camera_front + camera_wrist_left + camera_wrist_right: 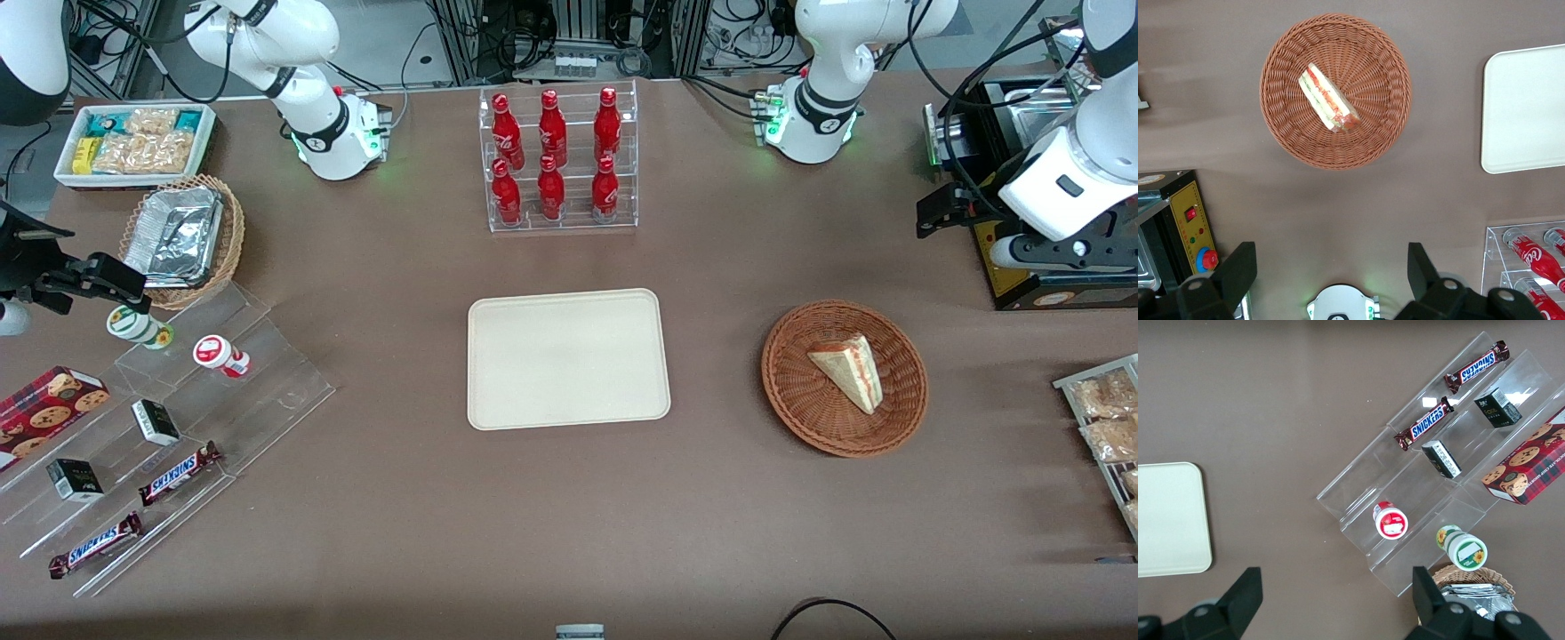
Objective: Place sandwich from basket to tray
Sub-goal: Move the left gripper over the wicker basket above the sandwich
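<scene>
Sandwich [849, 369] is lying on its side in the basket [791, 391], slightly off the basket's centre, with the red-and-light filling stripe along its cut edge showing. Nothing is touching it. The basket is sitting on the desk [400, 533] toward the working arm's end, and the shallow woven wall is leaving the wedge reachable from above.

The tray [498, 409] is lying flat near the middle of the desk, well apart from the basket, with bare desk between the two. Its surface is carrying nothing, so the whole area is serving as a set-down zone.

The gripper [1328, 277] is hanging high above the desk, clear of the basket and farther from the front camera than it. The jaws are standing wide apart and are holding nothing. In the left wrist view the basket and sandwich are appearing whole, which suggests the arm is positioned for an overview rather than a grasp.

Judgement: the transfer is not yet started. The next move is likely calling for a descent over the basket, with the jaws aligned across the wedge's narrow thickness, since soft bread is deforming easily under excess grip force.
</scene>
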Motion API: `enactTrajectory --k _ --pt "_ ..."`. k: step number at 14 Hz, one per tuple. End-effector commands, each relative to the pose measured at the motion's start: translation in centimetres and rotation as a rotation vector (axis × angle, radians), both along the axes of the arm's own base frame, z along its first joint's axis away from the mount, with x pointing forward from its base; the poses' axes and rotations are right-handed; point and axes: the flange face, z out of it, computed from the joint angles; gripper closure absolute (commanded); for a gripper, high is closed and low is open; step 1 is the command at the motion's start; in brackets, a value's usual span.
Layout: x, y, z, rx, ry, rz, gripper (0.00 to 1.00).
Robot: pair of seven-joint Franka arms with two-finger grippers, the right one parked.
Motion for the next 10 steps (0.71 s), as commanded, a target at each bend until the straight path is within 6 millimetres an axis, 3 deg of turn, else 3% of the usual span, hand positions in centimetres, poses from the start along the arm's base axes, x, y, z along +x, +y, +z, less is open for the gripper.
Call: enactTrajectory --k 1,4,10 --pt "0.0 0.1 0.2 -0.017 -0.006 -0.01 0.0" --pt "0.1 0.1 -0.7 -0.013 0.004 -0.011 0.0" --pt "1.6 0.1 -6.6 -0.009 0.016 -0.005 0.0"
